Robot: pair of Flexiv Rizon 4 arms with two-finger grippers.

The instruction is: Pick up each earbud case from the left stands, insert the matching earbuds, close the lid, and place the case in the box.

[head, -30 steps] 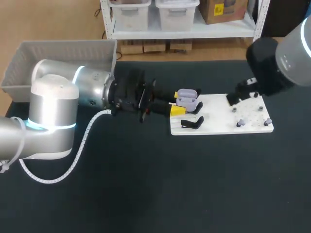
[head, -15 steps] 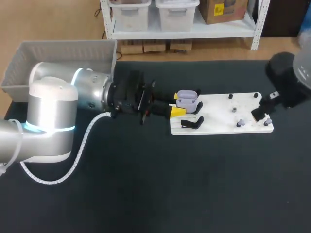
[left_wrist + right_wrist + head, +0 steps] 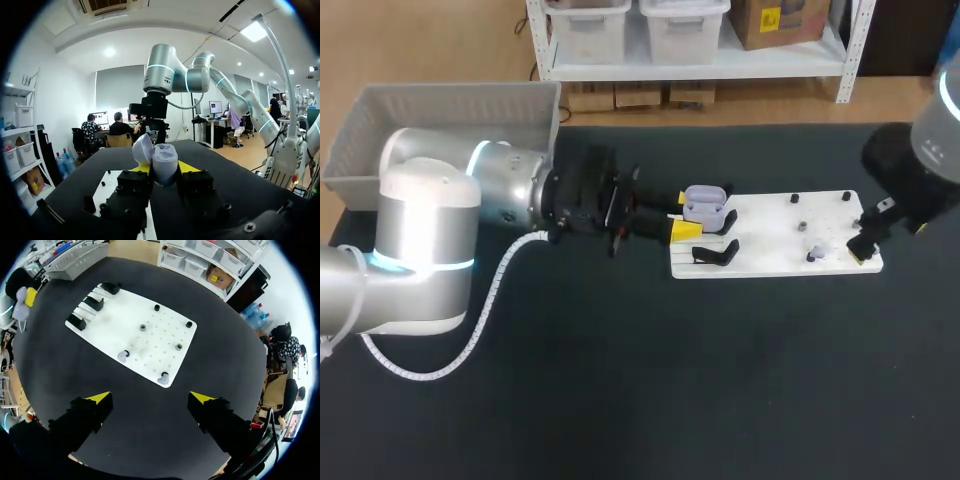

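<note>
Earbud case [image 3: 706, 203] still in left gripper [image 3: 684, 213], right gripper [image 3: 150, 398] moved rightward

The earbud case [image 3: 706, 203] is smooth lilac plastic with a soft gloss. The board [image 3: 770, 235] is matt white plastic, and the tabletop [image 3: 620, 380] is matt black. At ten o'clock, the box [image 3: 440, 108] is grey perforated plastic.

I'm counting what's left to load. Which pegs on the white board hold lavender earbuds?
The two at the white board's edge nearest the right tool: one earbud here, another beside it. The other four pegs are bare and dark.
</note>
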